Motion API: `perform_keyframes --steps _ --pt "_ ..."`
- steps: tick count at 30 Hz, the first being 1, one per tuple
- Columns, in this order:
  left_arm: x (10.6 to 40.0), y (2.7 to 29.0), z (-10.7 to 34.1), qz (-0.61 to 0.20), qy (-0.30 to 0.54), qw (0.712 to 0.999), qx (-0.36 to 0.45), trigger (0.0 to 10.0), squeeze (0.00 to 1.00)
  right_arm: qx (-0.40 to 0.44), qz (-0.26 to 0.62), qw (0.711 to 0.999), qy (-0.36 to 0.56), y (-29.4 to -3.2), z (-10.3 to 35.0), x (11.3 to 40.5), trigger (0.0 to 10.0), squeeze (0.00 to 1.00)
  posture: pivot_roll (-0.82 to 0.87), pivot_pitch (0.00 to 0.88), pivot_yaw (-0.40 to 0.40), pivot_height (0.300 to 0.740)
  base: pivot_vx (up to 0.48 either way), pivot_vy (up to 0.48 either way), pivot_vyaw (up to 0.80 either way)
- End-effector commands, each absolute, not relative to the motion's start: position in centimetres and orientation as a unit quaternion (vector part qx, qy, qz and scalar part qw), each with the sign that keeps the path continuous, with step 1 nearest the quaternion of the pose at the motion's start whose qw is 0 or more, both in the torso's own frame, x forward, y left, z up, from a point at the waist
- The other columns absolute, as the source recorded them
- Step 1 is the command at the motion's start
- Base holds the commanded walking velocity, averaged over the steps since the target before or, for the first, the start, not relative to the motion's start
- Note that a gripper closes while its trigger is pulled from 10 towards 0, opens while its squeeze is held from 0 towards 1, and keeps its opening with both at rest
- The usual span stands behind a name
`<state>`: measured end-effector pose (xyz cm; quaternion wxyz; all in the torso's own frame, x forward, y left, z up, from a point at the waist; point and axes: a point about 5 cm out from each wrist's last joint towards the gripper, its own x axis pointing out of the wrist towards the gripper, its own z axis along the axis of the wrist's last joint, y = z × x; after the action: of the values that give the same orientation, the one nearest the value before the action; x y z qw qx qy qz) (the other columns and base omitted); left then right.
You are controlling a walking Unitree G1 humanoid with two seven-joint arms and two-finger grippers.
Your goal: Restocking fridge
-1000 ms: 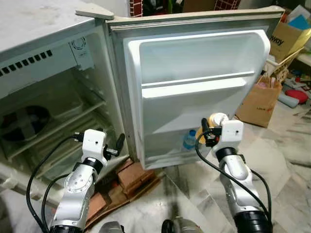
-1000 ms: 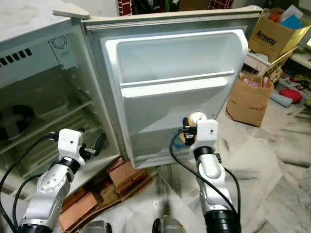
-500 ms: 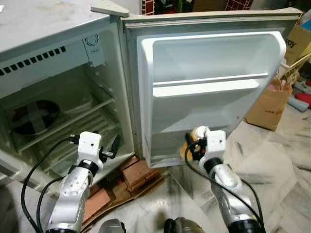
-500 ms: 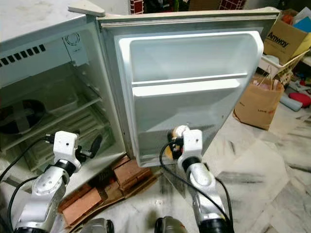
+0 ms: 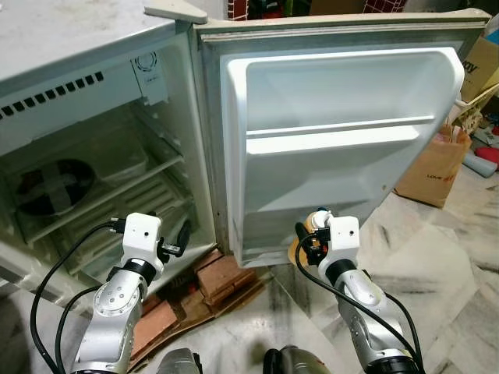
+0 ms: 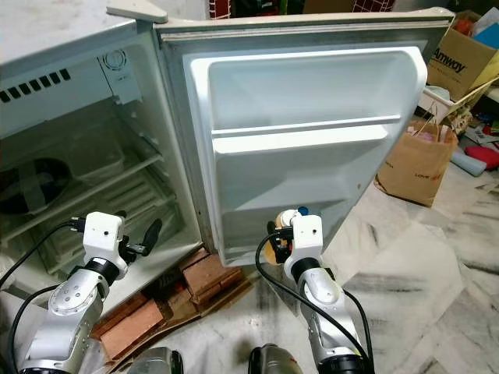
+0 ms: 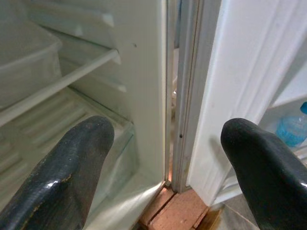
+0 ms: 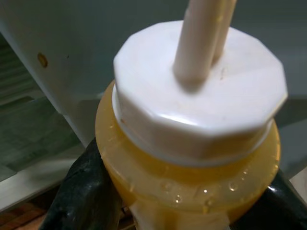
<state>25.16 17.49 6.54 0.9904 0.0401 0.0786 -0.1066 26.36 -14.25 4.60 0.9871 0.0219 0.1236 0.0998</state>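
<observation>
My right gripper [image 5: 309, 246] is shut on a yellow bottle [image 8: 192, 158] with a white cap [image 5: 319, 219] and a white pump stem. It holds the bottle upright at the front of the open fridge door's [image 5: 335, 156] bottom shelf. A blue-capped water bottle [image 7: 293, 129] stands in that bottom shelf, just behind the yellow bottle [image 6: 287, 219]. My left gripper [image 5: 184, 234] is open and holds nothing. It hangs low in front of the fridge's hinge side, near the lower inside shelves [image 5: 101, 187].
Bricks [image 5: 226, 276] and flattened cardboard lie under the fridge's front corner. A brown paper bag [image 5: 433, 167] and a cardboard box [image 5: 479, 62] stand to the right behind the door. Marble floor [image 5: 444, 257] stretches to the right.
The whole view has shifted as the camera moved. Against the door, my right gripper with the yellow bottle has come lower and a little left. The left gripper has barely moved.
</observation>
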Motion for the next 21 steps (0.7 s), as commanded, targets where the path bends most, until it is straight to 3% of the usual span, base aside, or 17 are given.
perform_keyframes --steps 1,6,21 --pt "24.94 17.71 6.56 -0.102 0.081 0.991 0.043 10.0 0.00 0.024 0.100 0.989 0.108 -14.31 5.30 26.54 10.0 0.00 0.07 0.130 -0.017 0.657 0.000 0.000 0.00" --pt "24.95 17.79 6.59 -0.097 0.079 0.991 0.046 10.0 0.00 0.025 0.100 0.989 0.102 -14.24 5.51 26.62 10.0 0.00 0.07 0.131 -0.018 0.632 0.000 0.000 0.00" --pt "25.22 18.10 6.70 -0.081 0.080 0.992 0.049 10.0 0.00 0.004 0.089 0.992 0.088 -14.48 6.05 27.23 10.0 0.00 0.07 0.133 -0.017 0.632 0.000 0.000 0.00"
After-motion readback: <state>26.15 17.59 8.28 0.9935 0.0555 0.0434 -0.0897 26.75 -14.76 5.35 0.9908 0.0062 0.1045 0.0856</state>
